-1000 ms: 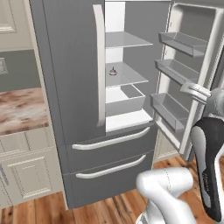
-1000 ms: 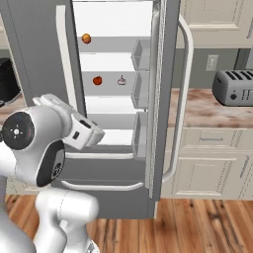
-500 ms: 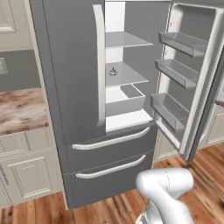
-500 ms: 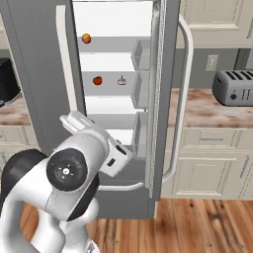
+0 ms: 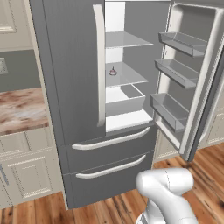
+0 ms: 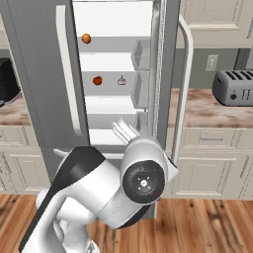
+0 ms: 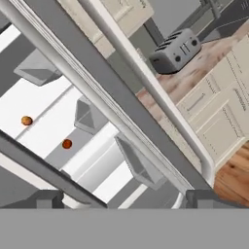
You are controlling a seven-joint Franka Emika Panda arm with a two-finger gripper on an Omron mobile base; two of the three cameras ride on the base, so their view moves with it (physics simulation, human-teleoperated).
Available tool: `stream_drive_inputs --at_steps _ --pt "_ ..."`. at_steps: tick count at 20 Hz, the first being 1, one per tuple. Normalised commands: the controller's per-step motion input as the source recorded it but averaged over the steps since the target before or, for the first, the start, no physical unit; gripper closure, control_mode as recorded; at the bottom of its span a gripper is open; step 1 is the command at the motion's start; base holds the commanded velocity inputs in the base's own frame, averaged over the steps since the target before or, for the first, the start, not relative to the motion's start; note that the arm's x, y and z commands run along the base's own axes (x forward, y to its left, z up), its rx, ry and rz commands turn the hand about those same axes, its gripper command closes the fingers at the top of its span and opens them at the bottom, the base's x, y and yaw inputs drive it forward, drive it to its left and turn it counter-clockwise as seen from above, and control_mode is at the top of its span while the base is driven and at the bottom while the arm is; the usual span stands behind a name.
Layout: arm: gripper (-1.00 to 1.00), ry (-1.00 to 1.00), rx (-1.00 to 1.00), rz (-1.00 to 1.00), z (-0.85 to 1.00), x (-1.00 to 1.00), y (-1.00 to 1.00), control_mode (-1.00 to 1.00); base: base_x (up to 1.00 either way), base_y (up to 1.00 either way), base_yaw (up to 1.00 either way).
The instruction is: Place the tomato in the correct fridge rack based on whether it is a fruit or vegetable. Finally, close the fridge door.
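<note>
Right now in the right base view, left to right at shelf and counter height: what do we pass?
Closed fridge door handle → orange fruit → tomato → small pale item → open door's handle → wall outlet → toaster.

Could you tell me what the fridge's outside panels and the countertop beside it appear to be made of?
The fridge panels look like brushed grey metal, judging by their even matte sheen. The countertop looks like polished stone, perhaps granite or marble, given its mottled pink-brown veining. Being rendered, both stay uncertain.
</note>
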Motion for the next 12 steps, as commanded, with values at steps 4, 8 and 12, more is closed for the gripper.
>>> stream_drive_inputs --at_steps 4,8,12 --pt "-1.0 0.01 0.0 0.21 -0.16 0.52 -0.52 -1.0 0.0 0.0 0.0" --pt "-1.0 0.0 -0.08 0.22 -0.32 0.45 -0.39 -1.0 0.0 0.0 0.0" --pt "-1.0 0.0 -0.04 0.1 -0.43 0.51 -0.19 -1.0 0.0 0.0 0.0"
